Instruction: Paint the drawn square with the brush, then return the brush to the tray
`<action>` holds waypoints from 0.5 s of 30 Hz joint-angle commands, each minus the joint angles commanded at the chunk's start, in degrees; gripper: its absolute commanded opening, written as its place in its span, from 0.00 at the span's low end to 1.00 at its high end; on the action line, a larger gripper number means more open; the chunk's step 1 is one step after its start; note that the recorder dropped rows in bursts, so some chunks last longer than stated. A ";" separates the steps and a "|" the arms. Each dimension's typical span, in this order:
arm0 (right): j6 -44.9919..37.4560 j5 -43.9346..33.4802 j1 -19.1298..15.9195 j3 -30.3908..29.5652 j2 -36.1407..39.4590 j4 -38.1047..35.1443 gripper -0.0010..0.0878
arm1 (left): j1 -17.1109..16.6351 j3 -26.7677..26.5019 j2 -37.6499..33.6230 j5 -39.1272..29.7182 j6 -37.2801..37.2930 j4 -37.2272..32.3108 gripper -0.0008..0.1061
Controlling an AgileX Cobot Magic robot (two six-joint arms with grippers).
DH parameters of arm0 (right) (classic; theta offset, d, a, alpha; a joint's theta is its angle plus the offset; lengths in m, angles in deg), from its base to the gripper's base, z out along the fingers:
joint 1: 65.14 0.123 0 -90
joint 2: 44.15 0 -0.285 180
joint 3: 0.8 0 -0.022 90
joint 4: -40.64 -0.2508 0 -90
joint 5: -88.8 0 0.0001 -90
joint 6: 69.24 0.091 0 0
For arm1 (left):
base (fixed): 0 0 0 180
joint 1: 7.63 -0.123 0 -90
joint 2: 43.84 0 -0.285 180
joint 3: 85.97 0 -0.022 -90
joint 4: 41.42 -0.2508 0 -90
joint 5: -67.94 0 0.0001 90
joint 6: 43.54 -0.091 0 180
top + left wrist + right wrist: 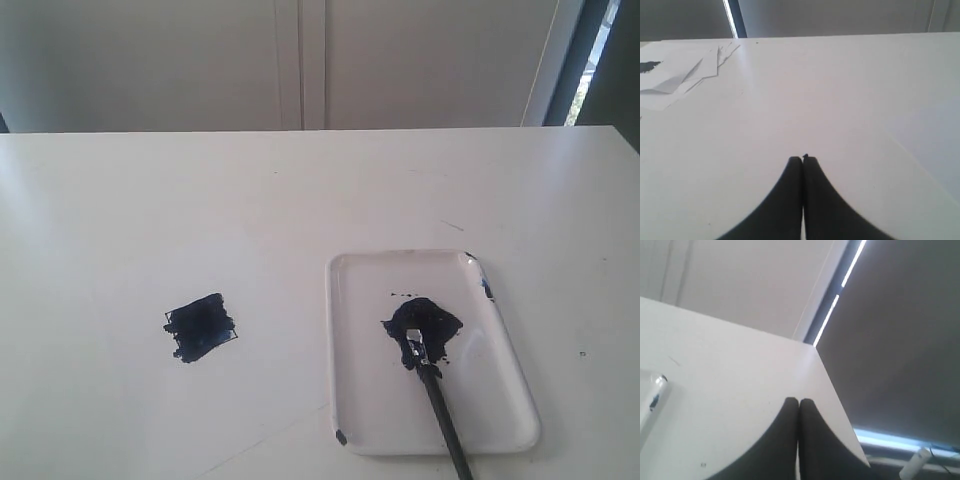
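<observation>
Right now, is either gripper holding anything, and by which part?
Nothing held. Left gripper and right gripper are both shut and empty; the brush rests on the tray.

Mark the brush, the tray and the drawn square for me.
the brush point(441, 408), exterior view, middle of black handle
the tray point(365, 385), exterior view, bare floor near left rim
the drawn square point(200, 327), exterior view, centre of painted patch
</observation>
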 joint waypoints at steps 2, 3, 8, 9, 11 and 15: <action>0.00 -1.52 0.00 0.00 0.00 0.00 0.01 | 0.00 0.00 0.00 0.00 0.00 0.00 0.01; 0.00 -2.09 0.00 0.00 0.00 0.00 0.01 | 0.00 0.00 0.00 0.00 0.00 0.00 0.01; 0.00 -2.53 0.00 0.00 0.00 0.00 0.01 | 0.00 0.00 0.00 0.00 0.00 0.00 0.01; 0.00 -3.05 0.00 0.00 0.00 0.00 0.01 | 0.00 0.00 0.00 0.00 0.00 0.00 0.01; 0.00 -3.58 0.00 0.00 0.00 -0.14 0.01 | 0.00 0.40 0.00 0.14 0.00 0.00 0.01; 0.00 -5.26 0.00 0.00 0.00 -21.23 0.01 | 0.00 2.47 0.00 0.15 0.00 3.06 0.01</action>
